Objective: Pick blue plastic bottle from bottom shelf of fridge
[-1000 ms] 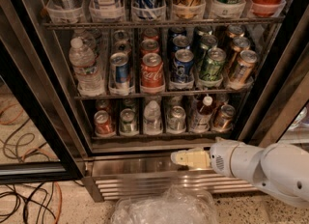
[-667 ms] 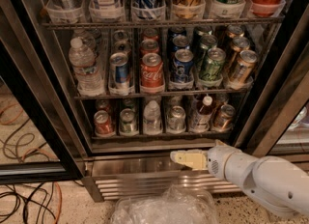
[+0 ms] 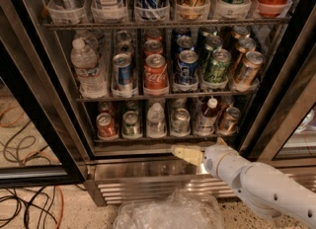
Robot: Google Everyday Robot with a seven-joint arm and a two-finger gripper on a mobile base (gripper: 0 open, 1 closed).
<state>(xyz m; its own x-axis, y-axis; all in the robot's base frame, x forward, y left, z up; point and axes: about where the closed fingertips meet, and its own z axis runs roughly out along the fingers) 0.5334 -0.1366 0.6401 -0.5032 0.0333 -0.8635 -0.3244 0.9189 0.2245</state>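
The fridge [image 3: 148, 171] stands open in front of me. Its bottom shelf [image 3: 163, 137] holds several drink cans in narrow lanes. The blue plastic bottle [image 3: 205, 118] stands in the fifth lane from the left, with a white cap, dark neck and pale label. A second small pale bottle [image 3: 156, 120] stands in the third lane. My gripper [image 3: 186, 154] is cream-coloured and points left. It hangs just below and in front of the shelf edge, slightly left of the blue bottle and not touching it. My white arm [image 3: 256, 183] comes in from the lower right.
The middle shelf holds a clear water bottle [image 3: 88, 69] and several cans [image 3: 156, 74]. Taller cans fill the top shelf. A black-edged glass door [image 3: 34, 124] stands open at left. Crumpled clear plastic [image 3: 168, 213] lies on the floor below. Cables [image 3: 24, 208] lie at lower left.
My gripper has moved slightly down and left, closer to the bottom shelf's front edge. The arm's wrist has shifted with it. Nothing on the shelves has moved.
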